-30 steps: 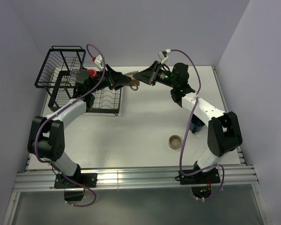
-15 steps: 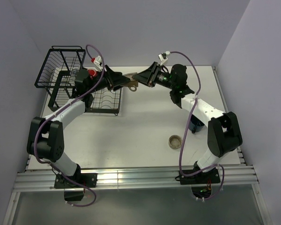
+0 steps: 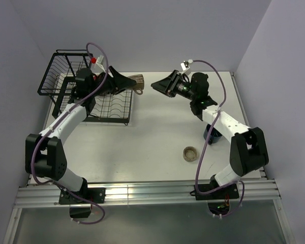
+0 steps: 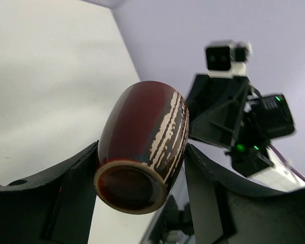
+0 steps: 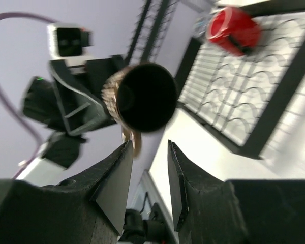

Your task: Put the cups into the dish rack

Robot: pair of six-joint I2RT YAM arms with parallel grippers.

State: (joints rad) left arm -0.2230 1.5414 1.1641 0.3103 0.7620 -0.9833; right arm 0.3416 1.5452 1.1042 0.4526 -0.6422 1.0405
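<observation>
My left gripper (image 3: 130, 83) is shut on the tan cup with the dark inside (image 3: 136, 81), held on its side in the air over the right edge of the dish rack (image 3: 113, 109). In the left wrist view this cup (image 4: 142, 147) fills the space between both fingers. My right gripper (image 3: 156, 85) stands open a short way right of it, holding nothing; its wrist view looks into the cup's mouth (image 5: 145, 96). A red mug (image 5: 234, 30) lies on the rack's slotted tray. A low beige cup (image 3: 190, 153) and a dark blue mug (image 3: 212, 134) stand on the table.
The taller wire basket (image 3: 66, 71) rises at the rack's far left. The right arm's forearm crosses above the dark blue mug and hides part of it. Purple cables loop over both arms.
The right gripper has opened, let go of the tan cup and drawn back to the right. The left gripper has kept the cup and carried it slightly left, toward the rack.
</observation>
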